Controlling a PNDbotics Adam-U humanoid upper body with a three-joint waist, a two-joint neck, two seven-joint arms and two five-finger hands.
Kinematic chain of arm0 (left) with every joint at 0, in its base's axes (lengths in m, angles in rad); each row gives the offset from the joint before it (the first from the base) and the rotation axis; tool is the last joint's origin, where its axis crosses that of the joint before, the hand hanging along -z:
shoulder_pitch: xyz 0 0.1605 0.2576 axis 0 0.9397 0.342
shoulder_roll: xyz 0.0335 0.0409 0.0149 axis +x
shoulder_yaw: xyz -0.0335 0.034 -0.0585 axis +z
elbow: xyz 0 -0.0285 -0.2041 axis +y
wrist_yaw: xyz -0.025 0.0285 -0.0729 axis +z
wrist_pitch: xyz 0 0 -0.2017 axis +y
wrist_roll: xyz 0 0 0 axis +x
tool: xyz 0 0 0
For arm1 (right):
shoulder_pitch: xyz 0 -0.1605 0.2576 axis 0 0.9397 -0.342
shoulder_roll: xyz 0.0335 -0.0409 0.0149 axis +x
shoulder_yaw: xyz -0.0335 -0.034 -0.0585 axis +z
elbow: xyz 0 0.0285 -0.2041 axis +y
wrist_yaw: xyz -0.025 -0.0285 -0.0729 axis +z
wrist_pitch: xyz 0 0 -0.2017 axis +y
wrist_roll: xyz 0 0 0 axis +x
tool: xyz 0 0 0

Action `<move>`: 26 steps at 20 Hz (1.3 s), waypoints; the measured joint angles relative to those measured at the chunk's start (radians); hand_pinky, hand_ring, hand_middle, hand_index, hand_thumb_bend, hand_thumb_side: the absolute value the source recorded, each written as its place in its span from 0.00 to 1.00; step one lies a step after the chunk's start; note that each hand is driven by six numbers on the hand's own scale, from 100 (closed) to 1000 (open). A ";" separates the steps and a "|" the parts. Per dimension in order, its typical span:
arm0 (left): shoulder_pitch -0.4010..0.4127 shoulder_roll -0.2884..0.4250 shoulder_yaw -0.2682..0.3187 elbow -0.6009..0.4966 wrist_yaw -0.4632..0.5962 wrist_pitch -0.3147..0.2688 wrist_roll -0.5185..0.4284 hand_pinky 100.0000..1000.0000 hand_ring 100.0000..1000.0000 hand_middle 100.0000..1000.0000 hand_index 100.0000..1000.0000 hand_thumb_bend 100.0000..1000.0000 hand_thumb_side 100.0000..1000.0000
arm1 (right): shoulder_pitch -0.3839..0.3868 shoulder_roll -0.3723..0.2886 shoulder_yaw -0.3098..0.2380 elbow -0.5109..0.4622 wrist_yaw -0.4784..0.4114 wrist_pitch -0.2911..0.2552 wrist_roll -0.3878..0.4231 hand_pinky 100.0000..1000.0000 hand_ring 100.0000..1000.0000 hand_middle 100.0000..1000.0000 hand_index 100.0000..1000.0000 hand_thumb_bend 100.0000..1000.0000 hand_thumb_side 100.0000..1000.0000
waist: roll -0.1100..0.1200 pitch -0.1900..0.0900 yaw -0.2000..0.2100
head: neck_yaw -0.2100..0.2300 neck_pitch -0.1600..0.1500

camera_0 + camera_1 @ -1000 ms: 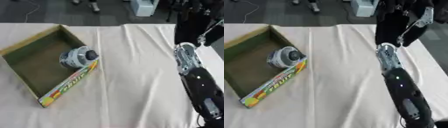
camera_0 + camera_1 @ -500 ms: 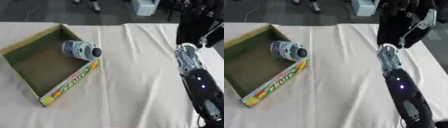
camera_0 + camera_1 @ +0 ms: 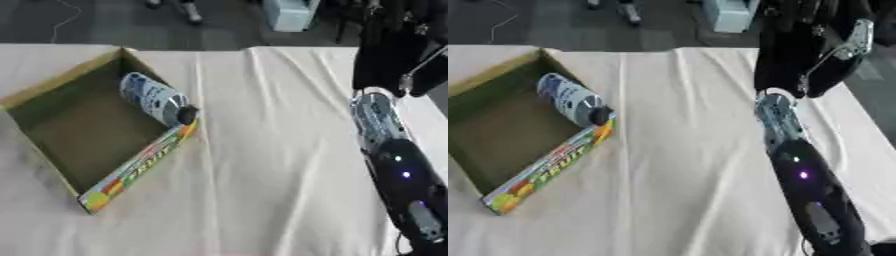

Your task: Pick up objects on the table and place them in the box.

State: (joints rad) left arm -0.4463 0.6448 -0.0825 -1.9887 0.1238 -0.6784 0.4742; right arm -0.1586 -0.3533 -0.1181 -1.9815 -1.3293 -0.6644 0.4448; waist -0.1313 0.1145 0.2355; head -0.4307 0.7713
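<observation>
A shallow cardboard box (image 3: 52, 85) with a green inside and a colourful printed front wall lies open at the left of the table. Inside it a white and blue bottle (image 3: 154, 97) with a dark cap lies on its side against the right wall, cap toward the front corner. My right hand (image 3: 805, 55) is raised at the upper right, pointing away, fingers curled in, holding nothing, well apart from the box. My right forearm (image 3: 798, 175) runs down the right side. My left hand shows in no view.
A cream cloth (image 3: 262, 150) covers the table, with folds running front to back. Dark floor and a pale bin (image 3: 289, 12) lie beyond the far edge.
The bottle has shifted a little inside the box, still lying on its side. My right hand stays raised.
</observation>
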 measured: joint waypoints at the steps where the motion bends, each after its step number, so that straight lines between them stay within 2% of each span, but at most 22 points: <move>1: 0.000 0.000 0.000 0.000 0.000 0.000 0.000 0.72 0.82 0.82 0.76 0.07 1.00 | 0.000 0.000 0.000 0.000 0.000 0.000 0.000 0.02 0.24 0.30 0.42 0.00 0.80 | 0.000 0.000 0.000 | 0.000 0.000; 26: 0.000 0.000 0.000 0.000 0.005 0.003 -0.003 0.72 0.82 0.82 0.76 0.07 1.00 | 0.000 0.000 0.001 0.000 0.000 0.005 0.005 0.03 0.24 0.30 0.41 0.00 0.79 | 0.000 -0.001 -0.005 | 0.010 0.000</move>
State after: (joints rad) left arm -0.4464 0.6448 -0.0825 -1.9887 0.1287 -0.6756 0.4716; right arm -0.1583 -0.3534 -0.1174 -1.9815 -1.3293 -0.6598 0.4494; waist -0.1311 0.1140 0.2309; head -0.4207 0.7713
